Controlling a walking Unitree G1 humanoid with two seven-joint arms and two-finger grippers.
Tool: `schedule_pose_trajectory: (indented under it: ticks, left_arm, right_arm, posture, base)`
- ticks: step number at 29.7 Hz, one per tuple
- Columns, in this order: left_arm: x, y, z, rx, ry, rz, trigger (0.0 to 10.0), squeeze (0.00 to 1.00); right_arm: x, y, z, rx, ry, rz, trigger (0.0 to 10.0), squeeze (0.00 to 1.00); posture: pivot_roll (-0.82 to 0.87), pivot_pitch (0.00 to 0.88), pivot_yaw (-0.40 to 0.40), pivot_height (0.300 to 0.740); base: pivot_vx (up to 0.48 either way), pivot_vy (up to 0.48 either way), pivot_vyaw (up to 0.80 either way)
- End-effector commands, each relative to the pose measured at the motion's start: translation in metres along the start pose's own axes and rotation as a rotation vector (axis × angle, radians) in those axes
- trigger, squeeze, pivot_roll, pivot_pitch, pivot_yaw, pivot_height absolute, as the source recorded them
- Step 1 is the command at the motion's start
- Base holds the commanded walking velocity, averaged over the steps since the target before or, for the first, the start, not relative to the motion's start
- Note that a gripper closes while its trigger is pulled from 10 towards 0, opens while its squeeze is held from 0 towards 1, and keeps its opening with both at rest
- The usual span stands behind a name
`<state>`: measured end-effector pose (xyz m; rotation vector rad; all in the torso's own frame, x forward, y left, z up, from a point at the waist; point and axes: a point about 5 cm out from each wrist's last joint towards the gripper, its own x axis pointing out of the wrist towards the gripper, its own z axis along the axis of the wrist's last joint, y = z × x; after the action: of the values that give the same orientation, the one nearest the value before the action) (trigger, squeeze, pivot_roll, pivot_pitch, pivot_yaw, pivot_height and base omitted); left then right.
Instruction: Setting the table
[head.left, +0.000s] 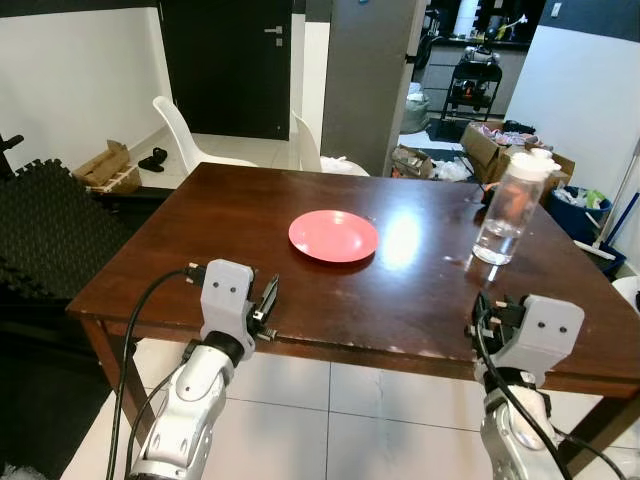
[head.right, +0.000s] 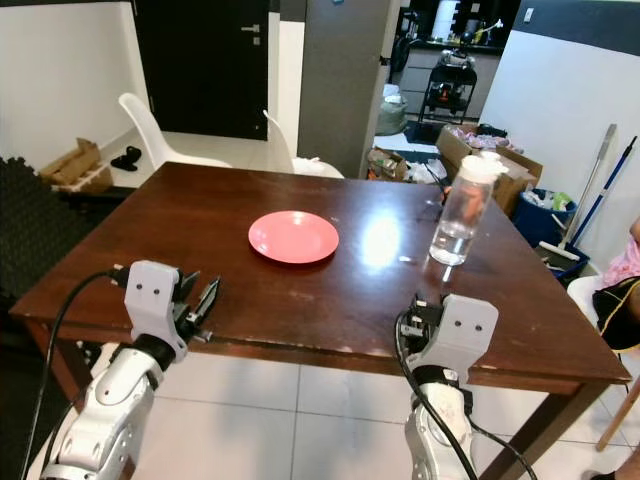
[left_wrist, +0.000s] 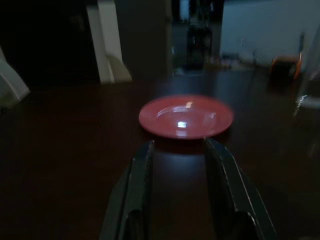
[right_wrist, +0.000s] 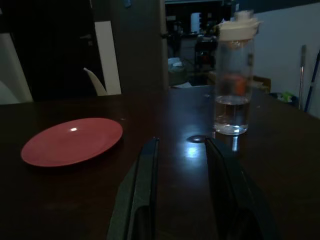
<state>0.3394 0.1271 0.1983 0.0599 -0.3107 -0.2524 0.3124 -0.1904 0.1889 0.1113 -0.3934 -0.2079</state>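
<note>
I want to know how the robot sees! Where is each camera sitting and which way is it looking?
Left eye view: on the head, looking down at the table; both arms show.
Right eye view: beside it, same scene.
Left wrist view: on the left arm, looking along the open left gripper at the pink plate.
Right wrist view: along the open right gripper toward the water bottle.
All views share the plate.
</note>
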Motion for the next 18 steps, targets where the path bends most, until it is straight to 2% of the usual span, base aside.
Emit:
schedule_pose_trajectory:
  ticks: [1, 7, 16, 18]
  left_arm:
    - [0.0, -0.006, 0.0, -0.001, 0.009, -0.02, 10.0, 0.28]
    - [-0.001, -0.007, -0.001, 0.0, 0.015, -0.02, 10.0, 0.28]
    - [-0.002, -0.008, 0.001, -0.001, 0.027, -0.011, 10.0, 0.26]
    - [-0.003, -0.007, 0.0, 0.001, 0.036, -0.004, 10.0, 0.26]
  right_arm:
    - [-0.002, -0.01, -0.003, -0.015, 0.028, -0.032, 10.0, 0.0]
    - [-0.002, -0.01, -0.003, -0.019, 0.04, -0.032, 10.0, 0.0]
    - [-0.003, -0.004, -0.003, -0.016, 0.071, 0.022, 10.0, 0.0]
    - [-0.004, 0.005, -0.004, -0.005, 0.094, 0.105, 10.0, 0.0]
  posture:
    - [-0.02, 0.094, 0.07, 0.74]
    - [-0.03, 0.097, 0.07, 0.74]
    - [-0.03, 0.103, 0.067, 0.74]
    - [-0.03, 0.104, 0.067, 0.74]
  base:
    - [0.48, 0.0, -0.8]
    - [0.48, 0.0, -0.8]
    - [0.427, 0.0, 0.0]
    - [0.328, 0.0, 0.0]
